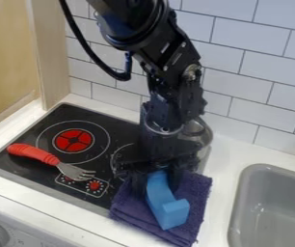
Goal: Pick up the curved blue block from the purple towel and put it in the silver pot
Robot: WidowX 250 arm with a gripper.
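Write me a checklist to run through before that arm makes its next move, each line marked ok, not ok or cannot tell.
1. Gripper at the blue object: ok, it is at the upper end.
2. Secure grip on the blue object: cannot tell, the gripper hides part of that end.
3. Blue object lifted off the folded purple cloth: cannot tell from this angle.
4. Red-handled fork apart from the gripper: ok, it lies off to the side.
5. Space between gripper and metal pot: cannot tell, the arm partly covers the pot.
6. Cloth off the stove: not ok, it overlaps the edge.
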